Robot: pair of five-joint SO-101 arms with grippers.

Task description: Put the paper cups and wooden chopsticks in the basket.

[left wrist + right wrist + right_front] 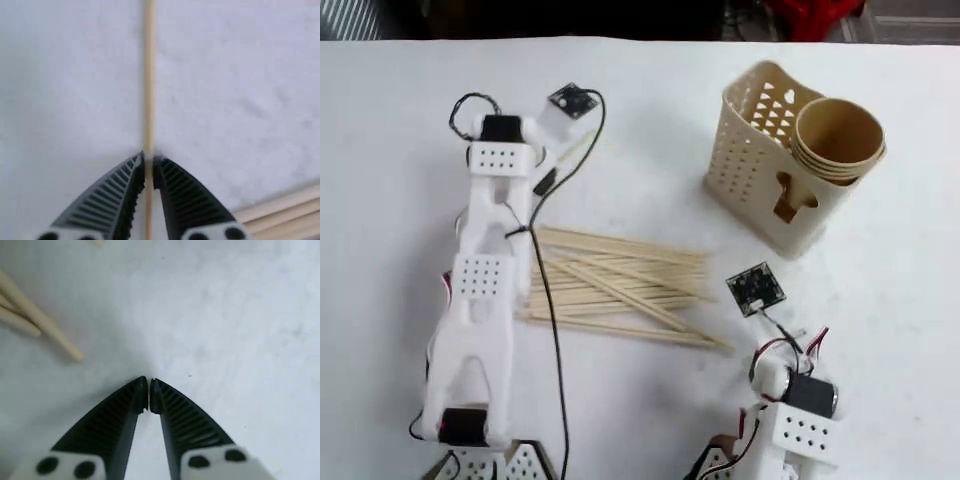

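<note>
Your left gripper is clamped on a single wooden chopstick, whose long axis runs straight out ahead from between the fingertips. The remaining chopsticks lie in a loose fan at the centre of the high view, long axes roughly left to right, just right of that arm. At upper right the basket holds the stacked paper cups; at lower right your right gripper is closed on nothing.

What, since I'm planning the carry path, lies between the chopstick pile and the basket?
Bare table, as the high view shows: nothing sits between the chopstick pile and the basket.
</note>
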